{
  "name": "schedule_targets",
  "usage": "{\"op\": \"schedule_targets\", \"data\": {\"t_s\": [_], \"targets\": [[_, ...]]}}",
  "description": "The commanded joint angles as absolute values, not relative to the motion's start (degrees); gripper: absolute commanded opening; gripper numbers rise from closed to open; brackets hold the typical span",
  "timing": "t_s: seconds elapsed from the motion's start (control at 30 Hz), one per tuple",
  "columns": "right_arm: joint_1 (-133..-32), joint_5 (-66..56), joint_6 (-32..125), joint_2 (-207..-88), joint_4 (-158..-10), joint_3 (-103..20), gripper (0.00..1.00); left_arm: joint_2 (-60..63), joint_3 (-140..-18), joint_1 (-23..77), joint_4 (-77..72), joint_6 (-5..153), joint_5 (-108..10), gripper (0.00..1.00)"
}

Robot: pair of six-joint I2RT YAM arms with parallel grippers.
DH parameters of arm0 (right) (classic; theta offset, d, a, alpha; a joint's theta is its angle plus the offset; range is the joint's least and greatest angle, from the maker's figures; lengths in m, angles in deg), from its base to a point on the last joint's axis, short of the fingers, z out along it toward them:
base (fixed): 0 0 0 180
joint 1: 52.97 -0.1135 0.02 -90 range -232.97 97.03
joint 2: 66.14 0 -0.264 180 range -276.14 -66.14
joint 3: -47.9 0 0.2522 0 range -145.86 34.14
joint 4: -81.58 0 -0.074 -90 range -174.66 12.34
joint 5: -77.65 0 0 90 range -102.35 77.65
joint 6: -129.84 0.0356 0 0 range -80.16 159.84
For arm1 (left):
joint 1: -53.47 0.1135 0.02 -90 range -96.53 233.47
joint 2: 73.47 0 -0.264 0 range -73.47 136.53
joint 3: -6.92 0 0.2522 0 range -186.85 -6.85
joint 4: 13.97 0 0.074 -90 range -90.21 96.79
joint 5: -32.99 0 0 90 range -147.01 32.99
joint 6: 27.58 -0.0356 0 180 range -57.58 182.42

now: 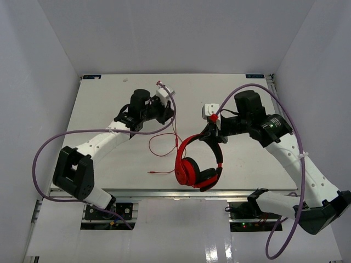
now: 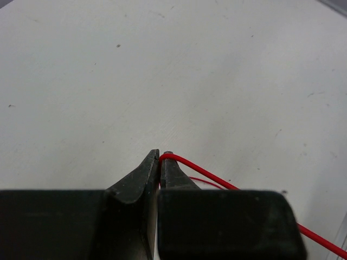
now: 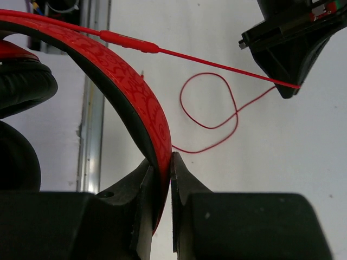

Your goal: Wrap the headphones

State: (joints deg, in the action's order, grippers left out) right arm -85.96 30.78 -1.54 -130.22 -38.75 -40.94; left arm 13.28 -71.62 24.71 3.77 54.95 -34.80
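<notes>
Headphones (image 1: 191, 171) headband in right gripper (image 3: 169, 162), red cable (image 3: 217, 65) in left gripper (image 2: 160, 156).

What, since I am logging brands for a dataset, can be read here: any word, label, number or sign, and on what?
Nothing legible in any view.
On the headphones, the headband: embossed swirl pattern only, no letters.
On the cable: no print.
The teal markers at the table's far corners: too small to read.

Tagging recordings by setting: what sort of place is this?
Probably a lab robot cell: white walls enclosing a table, left arm and right arm mounted at its edge, and purple cables.
</notes>
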Motion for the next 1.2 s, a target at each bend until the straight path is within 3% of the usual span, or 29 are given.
{"op": "schedule_targets", "data": {"t_s": [0.0,0.23,0.37,0.73,1.17], "targets": [[-85.79,55.75,12.95,-131.25,-43.28,-44.53,0.08,9.62,-65.11,27.02,-18.12,68.29,-30.99,0.09],[-83.13,58.86,32.42,-135.08,-58.46,-43.97,0.08,10.51,-55.61,26.93,-46.40,89.43,-26.35,0.13],[-81.87,57.13,39.30,-137.31,-65.27,-46.10,0.08,11.87,-54.05,25.79,-54.78,95.81,-26.65,0.14],[-78.87,42.85,51.98,-139.31,-78.61,-48.06,0.08,13.60,-49.97,21.90,-61.45,100.41,-27.21,0.15],[-76.63,25.13,51.82,-139.15,-77.37,-49.20,0.08,17.30,-48.20,17.39,-65.67,101.91,-27.61,0.18]]}}
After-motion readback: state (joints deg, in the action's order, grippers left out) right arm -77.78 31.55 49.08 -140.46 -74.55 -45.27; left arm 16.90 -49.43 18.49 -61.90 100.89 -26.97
